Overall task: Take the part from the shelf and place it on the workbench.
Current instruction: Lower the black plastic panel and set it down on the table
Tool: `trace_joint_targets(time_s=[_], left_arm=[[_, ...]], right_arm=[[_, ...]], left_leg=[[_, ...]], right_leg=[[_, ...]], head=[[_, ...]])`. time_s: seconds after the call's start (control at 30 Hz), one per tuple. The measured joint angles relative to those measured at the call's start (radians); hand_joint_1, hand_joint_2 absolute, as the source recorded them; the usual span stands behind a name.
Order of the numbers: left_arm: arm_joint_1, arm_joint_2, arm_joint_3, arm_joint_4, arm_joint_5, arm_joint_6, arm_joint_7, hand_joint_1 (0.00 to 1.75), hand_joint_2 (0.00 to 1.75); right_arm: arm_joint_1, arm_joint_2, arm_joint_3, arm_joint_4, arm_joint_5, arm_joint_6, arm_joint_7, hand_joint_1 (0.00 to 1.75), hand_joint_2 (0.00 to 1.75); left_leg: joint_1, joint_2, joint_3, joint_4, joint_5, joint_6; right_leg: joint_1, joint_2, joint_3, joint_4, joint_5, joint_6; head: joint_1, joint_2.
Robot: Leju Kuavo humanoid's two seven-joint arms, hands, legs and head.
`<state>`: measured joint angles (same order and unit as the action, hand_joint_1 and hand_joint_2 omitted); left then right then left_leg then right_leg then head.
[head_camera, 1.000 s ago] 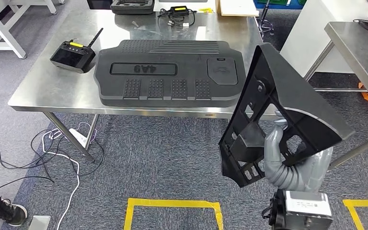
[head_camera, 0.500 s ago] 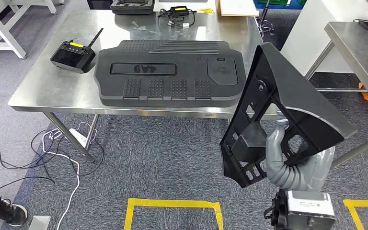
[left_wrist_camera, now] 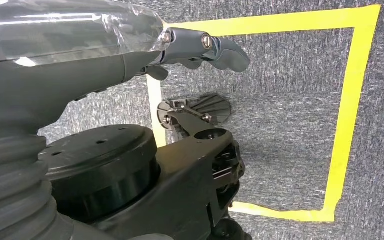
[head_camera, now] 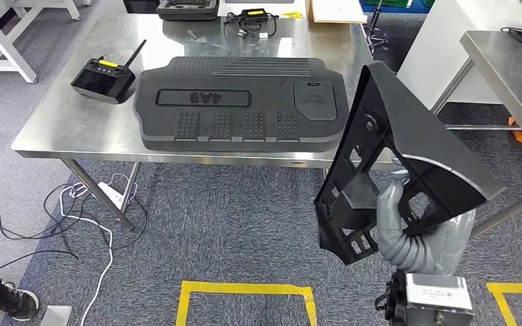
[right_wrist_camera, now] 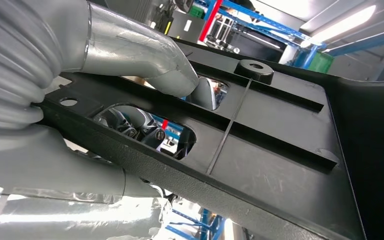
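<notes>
Part, a black ribbed plastic panel, stands nearly upright in the right hand, its long axis tilted, top end leaning toward the steel counter, just off its near right corner. Grey fingers hook through its cutouts. The left hand hangs over the carpet, holding nothing, fingers nearly straight.

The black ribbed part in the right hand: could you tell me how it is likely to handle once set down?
The black part looks like stiff moulded plastic, probably light since the right hand carries it alone. Held upright on edge, it may tip.
</notes>
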<state>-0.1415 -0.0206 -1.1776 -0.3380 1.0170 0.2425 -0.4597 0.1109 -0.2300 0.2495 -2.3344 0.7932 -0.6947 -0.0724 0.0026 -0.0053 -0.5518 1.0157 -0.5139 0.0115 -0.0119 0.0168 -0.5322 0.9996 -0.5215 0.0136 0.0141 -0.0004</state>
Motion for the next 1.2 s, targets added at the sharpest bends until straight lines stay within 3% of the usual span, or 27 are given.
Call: trace_joint_targets(time_s=[0.23, 0.37, 0.43, 0.5, 0.53, 0.57, 0.6, 0.67, 0.73, 0.9, 0.93, 1.0, 1.03, 1.07, 1.1, 1.13, 1.2], left_arm=[[0.000, 0.001, 0.000, -0.003, -0.001, 0.000, 0.000, 0.00, 1.75], [-0.001, 0.002, 0.000, -0.004, -0.001, 0.000, 0.000, 0.00, 1.75], [-0.002, 0.003, 0.000, -0.005, -0.001, 0.000, 0.000, 0.00, 1.75], [-0.002, 0.003, 0.000, -0.005, -0.001, 0.001, 0.000, 0.00, 1.75], [-0.001, 0.003, 0.000, -0.006, -0.001, 0.001, 0.000, 0.00, 1.75], [0.000, 0.003, 0.000, -0.006, -0.001, 0.002, 0.000, 0.00, 1.75], [0.001, 0.003, 0.000, -0.006, -0.001, 0.002, 0.000, 0.00, 1.75], [0.002, 0.003, 0.000, -0.007, -0.002, 0.003, 0.000, 0.00, 1.75], [0.002, 0.004, 0.000, -0.009, -0.003, 0.004, 0.000, 0.00, 1.75], [0.000, 0.004, 0.000, -0.012, -0.006, 0.004, 0.001, 0.00, 1.75], [-0.001, 0.004, 0.000, -0.012, -0.006, 0.004, 0.001, 0.00, 1.75], [0.001, 0.004, 0.000, -0.012, -0.008, 0.004, 0.002, 0.00, 1.75], [0.002, 0.004, 0.000, -0.012, -0.008, 0.004, 0.002, 0.00, 1.75], [0.004, 0.004, 0.000, -0.012, -0.009, 0.004, 0.002, 0.00, 1.75], [0.005, 0.004, 0.000, -0.012, -0.010, 0.004, 0.002, 0.00, 1.75], [0.005, 0.005, 0.000, -0.012, -0.010, 0.004, 0.002, 0.00, 1.75], [0.005, 0.006, 0.000, -0.012, -0.010, 0.004, 0.002, 0.00, 1.75]], right_arm=[[0.000, 0.000, 0.000, 0.000, -0.007, 0.000, -0.004, 1.75, 1.75], [0.000, -0.001, 0.000, -0.001, -0.007, 0.000, -0.003, 1.75, 1.75], [-0.001, -0.003, 0.000, -0.001, -0.007, 0.000, -0.002, 1.75, 1.75], [-0.002, -0.003, 0.001, -0.001, -0.007, 0.000, 0.000, 1.75, 1.75], [-0.001, -0.004, 0.001, -0.001, -0.008, 0.000, 0.002, 1.75, 1.75], [-0.001, -0.005, 0.002, -0.001, -0.007, 0.000, 0.007, 1.75, 1.75], [-0.001, -0.006, 0.003, -0.001, -0.004, 0.000, 0.015, 1.75, 1.75], [-0.004, -0.011, 0.005, -0.001, 0.011, 0.000, 0.037, 1.75, 1.75], [-0.008, -0.015, 0.007, -0.002, 0.044, 0.000, 0.058, 1.75, 1.75], [-0.013, -0.019, 0.011, -0.003, 0.099, 0.000, 0.086, 1.75, 1.75], [-0.015, -0.020, 0.012, -0.003, 0.094, 0.000, 0.087, 1.75, 1.75], [-0.017, -0.023, 0.014, -0.003, 0.083, 0.000, 0.089, 1.75, 1.75], [-0.018, -0.024, 0.016, -0.003, 0.080, 0.000, 0.089, 1.75, 1.75], [-0.018, -0.026, 0.018, -0.003, 0.078, 0.000, 0.089, 1.75, 1.75], [-0.019, -0.027, 0.021, -0.003, 0.077, 0.000, 0.090, 1.75, 1.75], [-0.019, -0.029, 0.023, -0.003, 0.077, 0.000, 0.090, 1.75, 1.75], [-0.021, -0.032, 0.028, -0.003, 0.077, 0.000, 0.091, 1.75, 1.75]], left_leg=[[-0.008, 0.000, -0.001, 0.005, -0.003, 0.003], [-0.004, 0.003, 0.006, -0.010, 0.004, 0.014], [0.004, 0.008, 0.016, -0.027, 0.010, 0.023], [0.004, 0.011, 0.019, -0.029, 0.010, 0.025], [0.004, 0.012, 0.019, -0.029, 0.008, 0.025], [0.005, 0.013, 0.021, -0.029, 0.006, 0.023], [0.007, 0.013, 0.025, -0.028, 0.003, 0.020], [0.010, 0.013, 0.035, -0.024, -0.007, 0.010], [0.009, 0.012, 0.038, -0.016, -0.017, -0.004], [0.010, 0.013, 0.034, 0.010, -0.041, -0.034], [0.011, 0.012, 0.017, 0.051, -0.062, -0.039], [0.012, 0.012, -0.049, 0.182, -0.118, -0.044], [0.012, 0.012, -0.086, 0.246, -0.137, -0.045], [0.012, 0.012, -0.112, 0.281, -0.138, -0.045], [0.012, 0.012, -0.120, 0.279, -0.117, -0.044], [0.012, 0.012, -0.109, 0.237, -0.078, -0.042], [0.011, 0.011, -0.061, 0.104, 0.002, -0.035]], right_leg=[[-0.005, 0.000, 0.000, -0.002, 0.002, 0.006], [-0.008, 0.000, 0.002, 0.001, -0.003, 0.017], [-0.008, -0.003, -0.025, 0.064, -0.040, 0.021], [-0.010, -0.006, -0.094, 0.195, -0.097, 0.025], [-0.011, -0.006, -0.127, 0.252, -0.113, 0.028], [-0.013, -0.007, -0.146, 0.280, -0.109, 0.030], [-0.014, -0.008, -0.145, 0.267, -0.086, 0.031], [-0.017, -0.014, -0.092, 0.143, -0.007, 0.031], [-0.013, -0.019, -0.048, 0.037, 0.032, 0.027], [-0.010, -0.015, -0.037, 0.014, 0.022, -0.002], [-0.011, -0.016, -0.032, 0.011, 0.020, -0.009], [-0.010, -0.018, -0.026, 0.010, 0.014, -0.019], [-0.009, -0.017, -0.023, 0.010, 0.011, -0.022], [-0.008, -0.016, -0.019, 0.011, 0.008, -0.023], [-0.008, -0.014, -0.013, 0.011, 0.004, -0.022], [-0.008, -0.012, -0.005, 0.011, -0.001, -0.020], [-0.007, -0.010, 0.012, 0.012, -0.014, -0.013]], head=[[-0.001, 0.000], [-0.001, 0.000], [0.005, 0.000], [0.013, 0.000], [0.014, 0.000], [0.016, 0.000], [0.017, 0.000], [0.021, 0.000], [0.028, 0.000], [0.018, 0.000], [0.013, 0.000], [0.002, 0.000], [-0.001, 0.000], [-0.003, 0.000], [-0.004, 0.000], [-0.006, 0.000], [-0.010, 0.000]])
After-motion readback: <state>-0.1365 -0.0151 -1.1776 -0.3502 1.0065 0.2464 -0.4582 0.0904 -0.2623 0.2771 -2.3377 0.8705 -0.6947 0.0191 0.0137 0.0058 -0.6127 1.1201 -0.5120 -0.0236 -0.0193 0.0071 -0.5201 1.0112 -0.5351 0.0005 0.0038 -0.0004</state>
